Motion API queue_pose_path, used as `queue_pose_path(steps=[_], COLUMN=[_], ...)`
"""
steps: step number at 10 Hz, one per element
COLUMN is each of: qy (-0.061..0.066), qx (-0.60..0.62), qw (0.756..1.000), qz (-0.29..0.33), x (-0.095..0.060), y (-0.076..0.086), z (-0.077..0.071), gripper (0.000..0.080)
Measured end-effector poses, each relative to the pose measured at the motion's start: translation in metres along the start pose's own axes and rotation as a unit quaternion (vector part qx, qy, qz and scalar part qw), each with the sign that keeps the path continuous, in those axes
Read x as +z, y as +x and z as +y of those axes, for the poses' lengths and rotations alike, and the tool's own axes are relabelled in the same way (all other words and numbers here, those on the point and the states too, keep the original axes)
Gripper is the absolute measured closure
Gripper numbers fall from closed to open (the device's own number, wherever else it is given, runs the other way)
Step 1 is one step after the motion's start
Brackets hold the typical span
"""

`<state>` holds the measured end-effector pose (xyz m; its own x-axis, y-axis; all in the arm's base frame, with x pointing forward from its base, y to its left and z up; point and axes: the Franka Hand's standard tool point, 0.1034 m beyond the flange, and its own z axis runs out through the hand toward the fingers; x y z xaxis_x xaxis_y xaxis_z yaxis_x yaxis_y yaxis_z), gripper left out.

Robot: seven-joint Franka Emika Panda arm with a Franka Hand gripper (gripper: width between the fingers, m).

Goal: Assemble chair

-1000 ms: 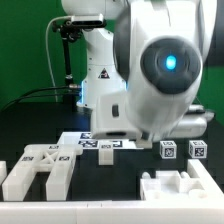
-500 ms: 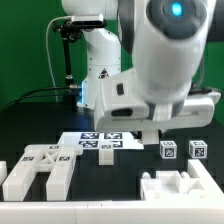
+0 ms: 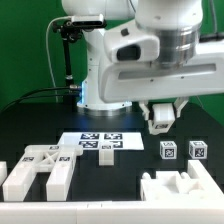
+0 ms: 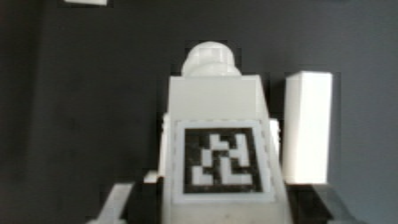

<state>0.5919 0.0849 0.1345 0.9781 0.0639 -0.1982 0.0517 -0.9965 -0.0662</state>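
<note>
End effector: above the black worktop, fingers clamped on a white tagged chair piece.
Slotted block: on the worktop, exterior view's left.
Tagged posts: on the worktop, exterior view's right.

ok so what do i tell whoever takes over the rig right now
Gripper: shut on a white tagged part, held up off the table.
Loose on the table: slotted blocks at the exterior view's left, two small tagged posts at its right, a notched piece in front of them. The marker board lies mid-table.
Done: one part picked up. No joined parts that I can make out.
Left: fitting the chair together.
</note>
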Motion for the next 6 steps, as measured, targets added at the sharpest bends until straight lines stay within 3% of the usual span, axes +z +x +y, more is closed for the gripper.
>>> queue_pose_path(steps=[2, 3, 4, 6], qy=[-0.002, -0.006, -0.017, -0.023], qx=[-0.002, -0.003, -0.017, -0.055], qw=[0.998, 0.995, 0.987, 0.967], qz=[0.066, 0.102, 0.162, 0.25], x=[0.004, 0.003, 0.003, 0.001], y=[-0.003, 0.003, 0.015, 0.038], z=[0.004, 0.001, -0.01, -0.016], gripper=[0.0512, 0.0512, 0.0512, 0.0512])
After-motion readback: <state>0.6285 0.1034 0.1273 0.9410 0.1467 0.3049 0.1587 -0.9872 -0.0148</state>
